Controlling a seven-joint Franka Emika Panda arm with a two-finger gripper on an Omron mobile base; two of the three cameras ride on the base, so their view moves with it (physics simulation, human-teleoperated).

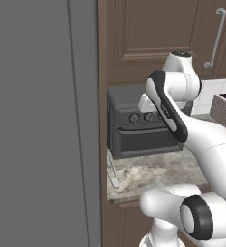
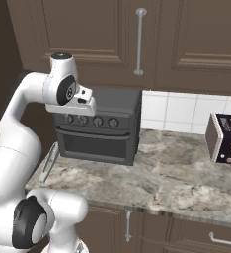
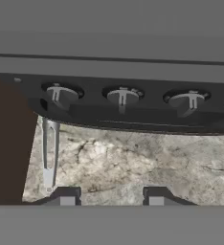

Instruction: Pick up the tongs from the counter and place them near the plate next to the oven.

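The slim silvery tongs (image 3: 49, 153) lie on the mottled stone counter (image 3: 133, 162), at its left end beside a dark brown cabinet side. The tongs (image 2: 49, 163) run front to back just left of the knobbed box, and they also show along the counter's left edge (image 1: 112, 171). My gripper (image 3: 110, 198) hovers above the counter in front of that box, to the right of the tongs and apart from them. Its fingertips stand apart with nothing between them. The plate is out of view.
A dark grey countertop box with four knobs (image 2: 100, 126) stands at the back of the counter, close behind my hand. A toaster (image 2: 225, 138) sits at the far right. Brown wall cabinets hang above. A tall grey panel (image 1: 37, 120) rises left of the counter.
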